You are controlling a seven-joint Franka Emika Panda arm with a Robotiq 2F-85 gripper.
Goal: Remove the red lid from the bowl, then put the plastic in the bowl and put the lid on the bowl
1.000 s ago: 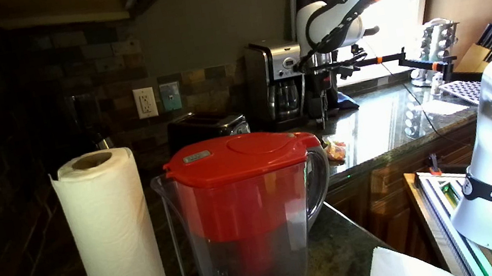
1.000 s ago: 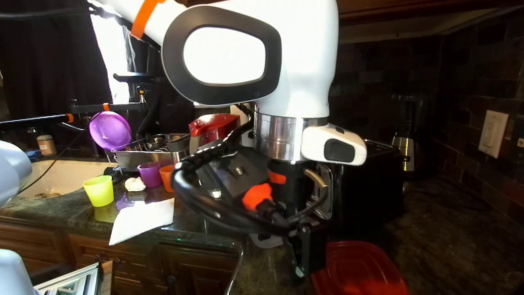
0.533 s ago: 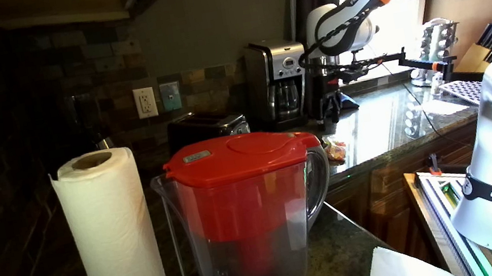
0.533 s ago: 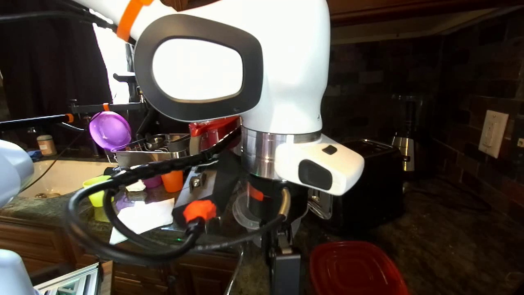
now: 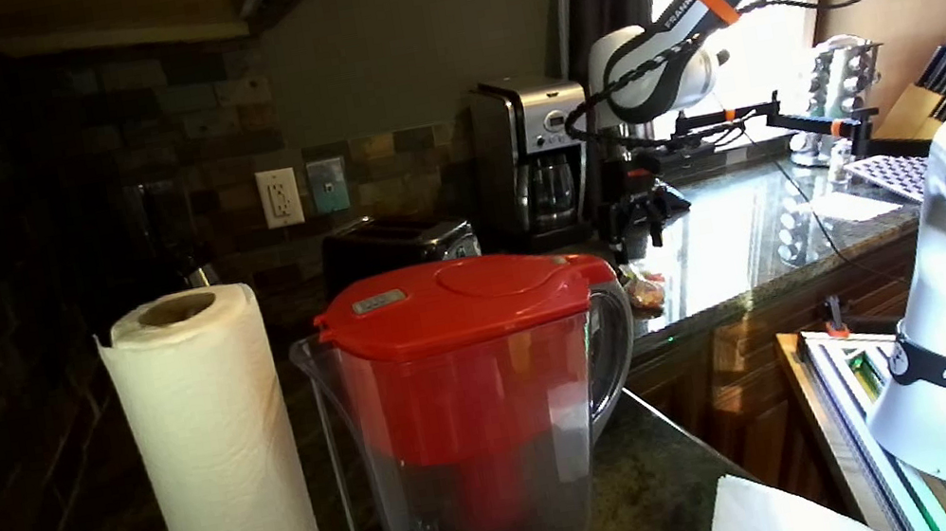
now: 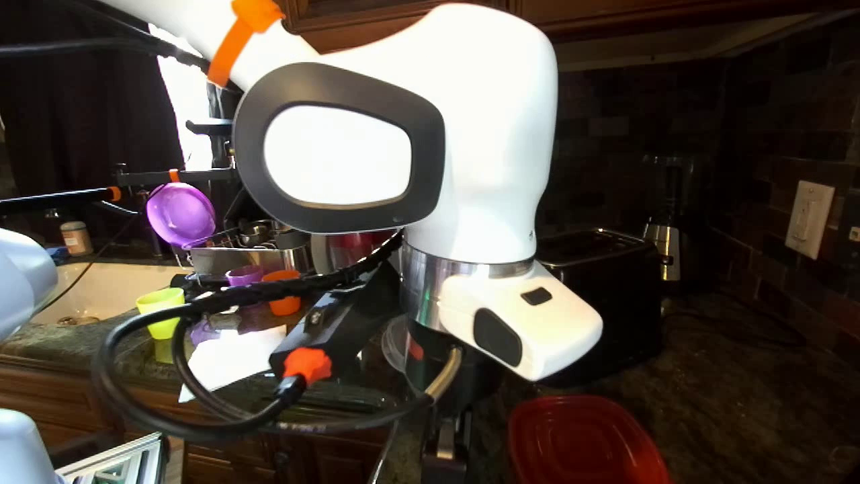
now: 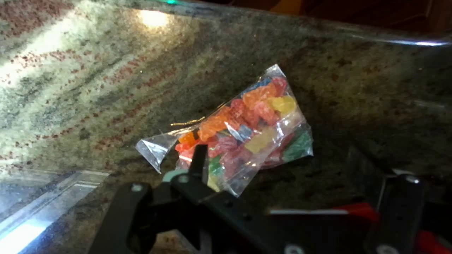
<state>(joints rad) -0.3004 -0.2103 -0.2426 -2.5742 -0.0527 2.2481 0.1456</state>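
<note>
Dark stone counter [image 6: 732, 403], overhung by the white robot arm [image 6: 494, 148] in both exterior views. Metal dish rack [image 6: 245, 261], shown in an exterior view only, with pans [image 6: 256, 234] inside. Coffee maker [image 5: 520, 133], likewise confined to an exterior view, toward the counter's rear and housing a glass carafe [image 5: 554, 189]. Black toaster [image 6: 618, 296], on the counter's wall side. Clear pitcher [image 5: 478, 438] with a broad red top [image 5: 479, 303] and a red insert; beside it, an upright paper towel roll [image 5: 225, 480]. Gripper [image 7: 277, 158], jaws parted wide above the plastic bag [image 7: 259, 153]; in the wrist view a finger [image 7: 199, 158] overlaps the bag's side, contact indeterminable. Clear bowl [image 6: 394, 346], largely hidden behind the arm's end; contents cannot be told. Red lid [image 6: 584, 437], off the bowl and on the counter, with rounded corners and concentric ridges. Yellow-green cup [image 6: 160, 300], purple cup [image 6: 243, 275] and orange cup [image 6: 285, 307], near the rack. The bag, transparent, creased and glossy, narrows toward a flared end and rests near the counter edge above the wooden cabinets [image 5: 769, 370]; plain in the wrist view, small in an exterior view. Candies [image 7: 213, 127] within it: orange, red, yellow, green, blue.
</note>
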